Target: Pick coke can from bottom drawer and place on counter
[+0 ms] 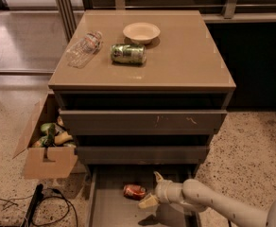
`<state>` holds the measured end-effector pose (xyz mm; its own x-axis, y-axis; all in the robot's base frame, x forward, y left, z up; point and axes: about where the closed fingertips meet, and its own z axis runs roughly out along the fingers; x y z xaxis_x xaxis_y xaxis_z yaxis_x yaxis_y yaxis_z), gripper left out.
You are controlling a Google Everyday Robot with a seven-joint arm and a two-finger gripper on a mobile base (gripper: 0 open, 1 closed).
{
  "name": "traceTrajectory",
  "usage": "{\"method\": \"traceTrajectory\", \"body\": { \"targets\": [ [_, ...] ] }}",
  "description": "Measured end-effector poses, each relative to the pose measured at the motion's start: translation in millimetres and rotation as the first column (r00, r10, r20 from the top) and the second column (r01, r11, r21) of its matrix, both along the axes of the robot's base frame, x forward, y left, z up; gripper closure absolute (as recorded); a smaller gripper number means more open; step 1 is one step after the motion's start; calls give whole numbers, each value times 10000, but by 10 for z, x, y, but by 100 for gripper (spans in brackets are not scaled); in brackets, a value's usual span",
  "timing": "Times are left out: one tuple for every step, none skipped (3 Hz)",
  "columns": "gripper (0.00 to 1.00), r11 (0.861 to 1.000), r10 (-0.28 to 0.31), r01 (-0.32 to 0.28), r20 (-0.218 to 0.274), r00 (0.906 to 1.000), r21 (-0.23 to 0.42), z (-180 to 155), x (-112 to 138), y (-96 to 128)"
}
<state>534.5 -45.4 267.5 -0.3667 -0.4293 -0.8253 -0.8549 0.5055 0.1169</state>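
Observation:
The coke can point(134, 191) lies on its side, red-orange, on the grey floor of the pulled-out bottom drawer point(113, 213). My gripper point(152, 189) reaches in from the lower right and is open. One pale finger sits behind the can's right end and the other in front of it. The fingertips are just right of the can and do not enclose it. The tan counter point(185, 60) tops the cabinet above.
On the counter lie a green can point(128, 53), a clear plastic bottle point(84, 48) and a white bowl point(141, 32). The two upper drawers point(142, 121) are closed. An open cardboard box point(46, 148) of items stands left of the cabinet, with cables point(38, 202) on the floor.

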Motion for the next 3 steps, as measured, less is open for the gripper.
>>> {"method": "traceTrajectory", "body": {
  "targets": [
    [0, 10000, -3, 3, 1, 10000, 1, -5, 5, 7],
    [0, 9999, 112, -112, -14, 9999, -25, -26, -10, 53],
    [0, 9990, 439, -438, -371, 9983, 23, -212, -58, 197]
  ]
}}
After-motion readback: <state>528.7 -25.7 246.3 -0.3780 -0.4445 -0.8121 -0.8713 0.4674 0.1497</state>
